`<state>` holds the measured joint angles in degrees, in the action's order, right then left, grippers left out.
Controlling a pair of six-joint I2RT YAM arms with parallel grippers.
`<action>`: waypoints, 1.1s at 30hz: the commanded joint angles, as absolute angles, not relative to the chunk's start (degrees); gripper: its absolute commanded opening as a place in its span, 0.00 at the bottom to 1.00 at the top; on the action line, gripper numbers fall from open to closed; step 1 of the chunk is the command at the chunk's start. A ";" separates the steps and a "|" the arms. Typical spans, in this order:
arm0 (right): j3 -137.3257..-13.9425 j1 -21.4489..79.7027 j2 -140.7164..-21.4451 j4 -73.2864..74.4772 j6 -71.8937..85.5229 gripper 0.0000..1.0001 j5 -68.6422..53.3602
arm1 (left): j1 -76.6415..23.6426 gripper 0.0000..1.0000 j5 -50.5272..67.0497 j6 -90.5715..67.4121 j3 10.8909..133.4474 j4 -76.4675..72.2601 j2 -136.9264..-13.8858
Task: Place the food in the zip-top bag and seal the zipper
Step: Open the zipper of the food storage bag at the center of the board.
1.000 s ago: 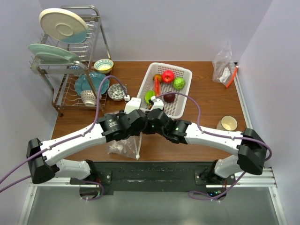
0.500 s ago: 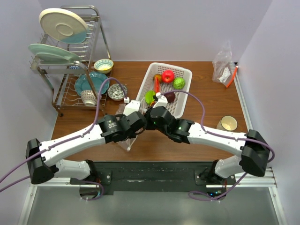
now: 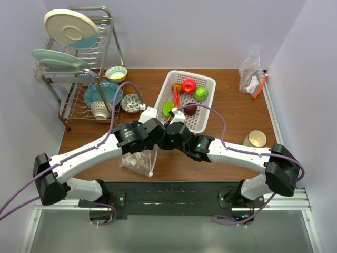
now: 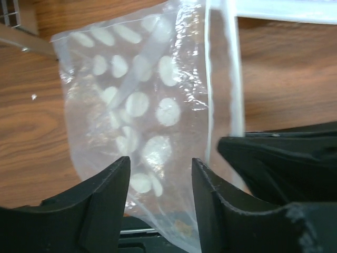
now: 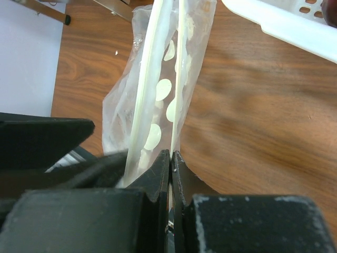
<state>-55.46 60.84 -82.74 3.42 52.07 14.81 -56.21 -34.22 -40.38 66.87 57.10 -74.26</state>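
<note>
The zip-top bag [image 4: 137,105] [image 3: 139,161] hangs mouth-up over the table's near edge, below both wrists. Its pale zipper [image 5: 179,63] is parted into two lips. My right gripper [image 5: 170,153] is shut on the right-hand lip. My left gripper [image 4: 160,163] is open, its fingers astride the bag's film with the zipper [image 4: 224,79] just to their right. The food lies in the white basket [image 3: 209,105]: red apple [image 3: 188,85], green balls [image 3: 200,94], carrot [image 3: 176,96], dark purple piece [image 3: 190,109].
A dish rack [image 3: 73,58] with plates and bowls stands at the back left. A second clear bag with a red-orange strip [image 3: 251,74] sits at the back right. A cup [image 3: 256,138] stands by the right edge.
The left wrist has shifted a little left. The bag was drawn up half a second ago and hangs lower and fuller again. The right gripper stays shut on its lip.
</note>
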 commanded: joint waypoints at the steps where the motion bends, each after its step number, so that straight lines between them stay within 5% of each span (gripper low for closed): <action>1: -56.07 60.82 -80.86 1.67 52.82 0.00 14.77 | -56.16 0.58 -30.24 -38.58 67.15 51.16 -71.37; 14: -56.69 60.82 -81.04 1.58 52.65 0.00 15.12 | -56.07 0.60 -27.42 -38.32 66.71 49.66 -69.08; 26: -56.51 60.82 -79.54 2.37 53.00 0.00 15.55 | -56.07 0.47 -34.89 -39.81 63.46 51.15 -74.61; 29: -56.43 60.82 -79.28 2.72 52.91 0.00 16.08 | -56.07 0.28 -35.42 -39.64 63.63 51.58 -74.36; 31: -56.43 60.91 -79.45 3.68 52.65 0.00 16.78 | -56.16 0.05 -35.94 -39.46 64.95 52.47 -73.92; 33: -56.60 60.82 -80.24 4.65 52.56 0.00 17.31 | -56.07 0.00 -35.07 -38.50 67.57 54.57 -74.26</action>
<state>-55.46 60.84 -81.23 3.44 52.07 15.22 -56.23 -33.06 -39.46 63.24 52.01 -74.89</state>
